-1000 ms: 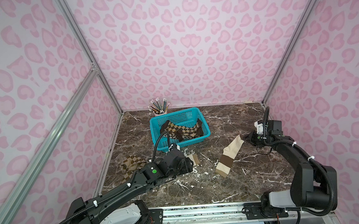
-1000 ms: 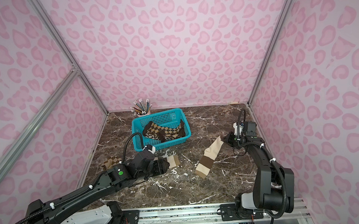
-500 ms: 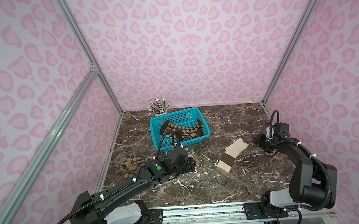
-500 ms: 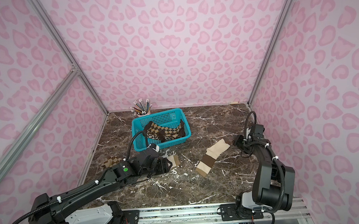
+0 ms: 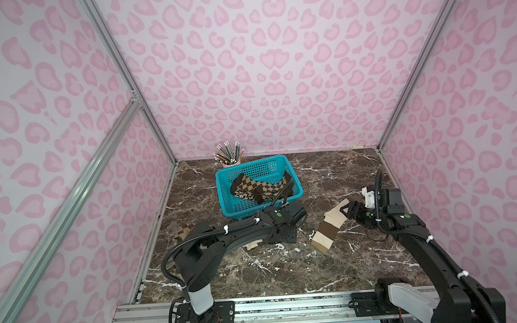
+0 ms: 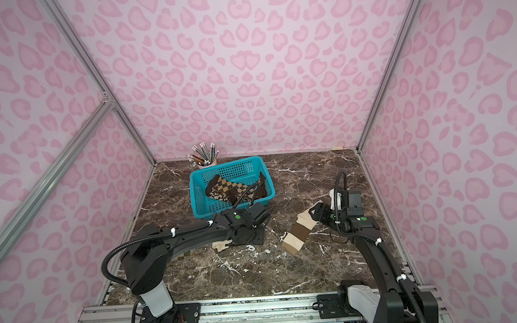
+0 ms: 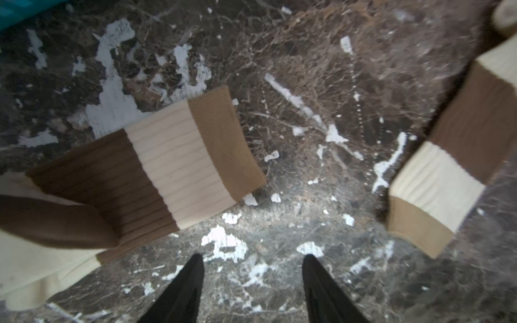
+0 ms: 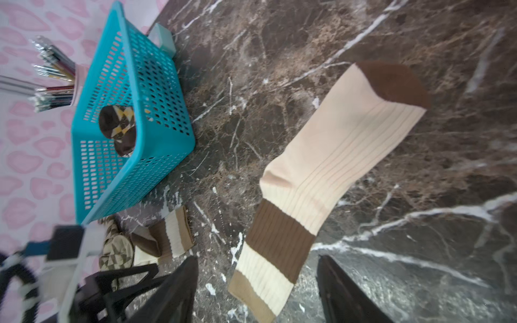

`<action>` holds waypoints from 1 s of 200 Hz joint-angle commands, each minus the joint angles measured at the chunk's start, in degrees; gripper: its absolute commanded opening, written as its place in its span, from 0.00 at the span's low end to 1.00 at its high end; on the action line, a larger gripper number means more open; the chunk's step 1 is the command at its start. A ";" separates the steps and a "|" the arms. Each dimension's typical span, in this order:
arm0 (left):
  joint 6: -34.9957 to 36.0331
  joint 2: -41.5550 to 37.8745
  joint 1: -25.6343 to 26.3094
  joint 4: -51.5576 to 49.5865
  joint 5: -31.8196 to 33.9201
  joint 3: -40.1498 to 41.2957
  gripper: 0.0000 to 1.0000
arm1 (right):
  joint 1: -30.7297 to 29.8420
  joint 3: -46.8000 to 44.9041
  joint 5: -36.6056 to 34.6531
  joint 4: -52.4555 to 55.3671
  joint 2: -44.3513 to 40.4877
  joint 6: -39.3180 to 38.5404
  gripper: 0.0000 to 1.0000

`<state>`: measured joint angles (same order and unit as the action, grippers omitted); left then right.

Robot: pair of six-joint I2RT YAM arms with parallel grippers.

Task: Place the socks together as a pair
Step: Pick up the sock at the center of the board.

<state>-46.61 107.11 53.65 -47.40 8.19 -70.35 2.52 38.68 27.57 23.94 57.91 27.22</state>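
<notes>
Ahead of left gripper [image 7: 253,258], parted, empty: folded sock [image 7: 173,165]; risk of unfolding under shallow pinch (right gripper [image 8: 257,260] wide, mate [image 8: 330,167] loose).

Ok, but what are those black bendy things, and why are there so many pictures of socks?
Those are robot arms: a left arm and a right arm, each ending in a two-fingered gripper. Two pictures look down on the whole table. The other two come from little cameras on the arms' wrists. On the marble lie a cream sock with a brown band and its twin, which the left arm mostly hides from above. A checked sock lies near the twin. The blue basket holds diamond-patterned socks, with a cup of pencils behind it. The left gripper and right gripper are both open, holding nothing.
</notes>
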 commanded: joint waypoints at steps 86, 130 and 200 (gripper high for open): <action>-1.02 11.66 -1.87 -0.68 9.16 -8.86 0.55 | -2.96 -4.44 8.25 -0.88 -11.53 2.80 0.75; 0.06 13.15 -2.18 1.22 8.07 -6.94 0.29 | -2.96 -4.61 8.84 -0.46 -12.54 2.75 0.74; 1.01 0.74 -0.27 0.55 1.80 -8.85 0.04 | -2.74 -3.98 8.20 -0.87 -11.58 2.28 0.76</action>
<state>-46.39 112.18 52.66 -47.35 13.56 -77.30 -0.30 34.00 35.64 24.49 45.74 29.95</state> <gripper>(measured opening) 0.064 0.751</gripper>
